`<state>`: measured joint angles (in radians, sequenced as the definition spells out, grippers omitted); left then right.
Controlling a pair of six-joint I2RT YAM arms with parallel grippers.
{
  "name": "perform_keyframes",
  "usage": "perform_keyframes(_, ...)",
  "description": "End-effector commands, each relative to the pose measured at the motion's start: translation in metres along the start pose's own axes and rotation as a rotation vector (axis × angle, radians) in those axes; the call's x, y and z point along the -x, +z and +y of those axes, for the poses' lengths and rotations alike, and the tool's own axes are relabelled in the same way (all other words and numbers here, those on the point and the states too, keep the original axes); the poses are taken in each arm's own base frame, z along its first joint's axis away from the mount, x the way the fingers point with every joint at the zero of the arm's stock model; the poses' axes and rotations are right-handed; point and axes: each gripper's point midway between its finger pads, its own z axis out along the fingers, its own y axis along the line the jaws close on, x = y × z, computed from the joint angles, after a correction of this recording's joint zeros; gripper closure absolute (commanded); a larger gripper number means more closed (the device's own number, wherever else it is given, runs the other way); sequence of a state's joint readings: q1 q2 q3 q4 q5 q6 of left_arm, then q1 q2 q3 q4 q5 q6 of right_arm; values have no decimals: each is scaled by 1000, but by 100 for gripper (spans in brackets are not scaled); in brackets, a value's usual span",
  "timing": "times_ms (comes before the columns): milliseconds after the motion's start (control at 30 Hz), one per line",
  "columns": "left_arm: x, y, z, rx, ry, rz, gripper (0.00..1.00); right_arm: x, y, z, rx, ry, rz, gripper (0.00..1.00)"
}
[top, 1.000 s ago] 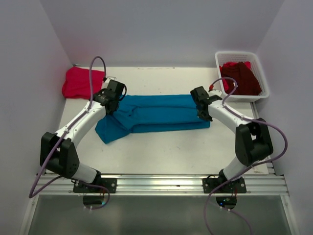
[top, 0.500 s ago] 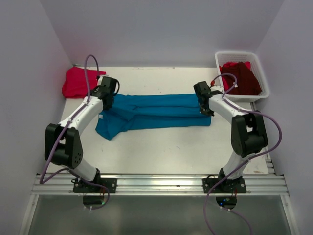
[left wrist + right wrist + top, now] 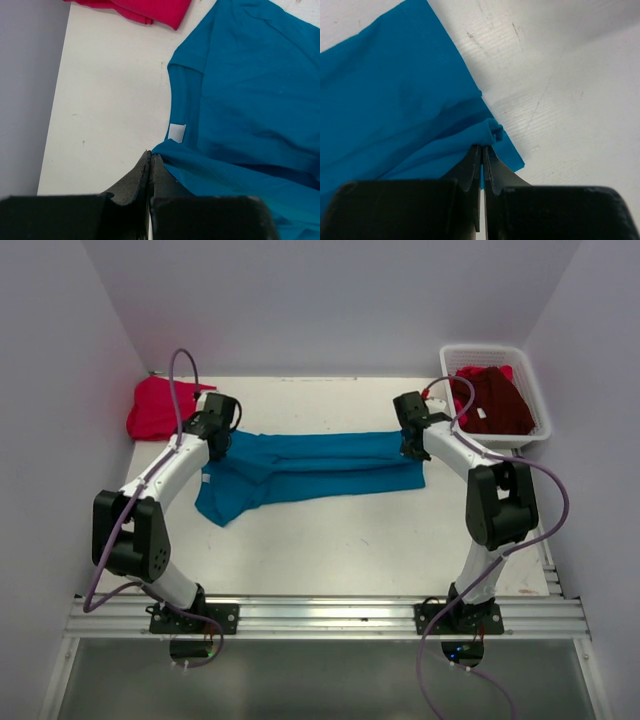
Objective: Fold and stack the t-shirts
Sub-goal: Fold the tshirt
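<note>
The teal-blue t-shirt (image 3: 310, 468) lies stretched across the middle of the table, partly folded lengthwise. My left gripper (image 3: 216, 445) is shut on its left edge near the collar and white tag (image 3: 176, 132). My right gripper (image 3: 411, 447) is shut on a bunched bit of its right hem (image 3: 493, 131). The teal-blue cloth shows in the left wrist view (image 3: 250, 100) and the right wrist view (image 3: 395, 95). The pinkish-red t-shirt (image 3: 158, 408) lies folded at the far left corner and shows in the left wrist view (image 3: 145, 7). The dark maroon t-shirt (image 3: 495, 400) sits in the basket.
A white mesh basket (image 3: 540, 400) stands at the far right corner with the maroon shirt and some red cloth (image 3: 470, 373) in it. White walls close in the table on the left, back and right. Bare tabletop (image 3: 340, 540) lies in front of the teal shirt.
Both grippers have moved a little away from me with the teal shirt, which is still a long folded strip. Both arms now reach farther back.
</note>
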<state>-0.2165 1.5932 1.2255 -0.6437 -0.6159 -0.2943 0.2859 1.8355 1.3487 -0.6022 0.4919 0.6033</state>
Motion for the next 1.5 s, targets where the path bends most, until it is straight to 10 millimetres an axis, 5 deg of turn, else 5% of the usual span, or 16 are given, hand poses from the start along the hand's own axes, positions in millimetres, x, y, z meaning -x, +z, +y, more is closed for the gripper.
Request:
perform_keyframes(0,30,-1,12,31,-61,-69,100,22,-1,13,38,5,-38,100)
perform_keyframes(500,31,30,0,21,-67,-32,100,15,21,14,-11,-32,-14,100)
perform_keyframes(1033,39,56,-20,1,-63,-29,100,31,38,19,-26,-16,-26,100)
perform_keyframes(1067,39,59,-21,3,-64,-26,100,31,40,19,-28,-17,-24,99)
perform_keyframes(1100,42,59,-20,8,-72,-30,100,31,40,19,-28,-17,-24,76)
perform_keyframes(1167,47,59,-18,13,-96,-42,66,31,39,20,-21,-18,-24,52)
perform_keyframes(1200,50,58,-14,27,-114,-54,20,34,39,22,-9,-12,-33,29)
perform_keyframes(1233,58,51,-10,27,-142,-83,4,36,37,24,2,-16,-41,22)
perform_keyframes(1300,66,42,-6,15,-175,-117,0,42,30,25,30,-4,-72,11)
perform_keyframes(1467,93,-3,0,-104,-259,-242,0,58,6,20,81,21,-152,8)
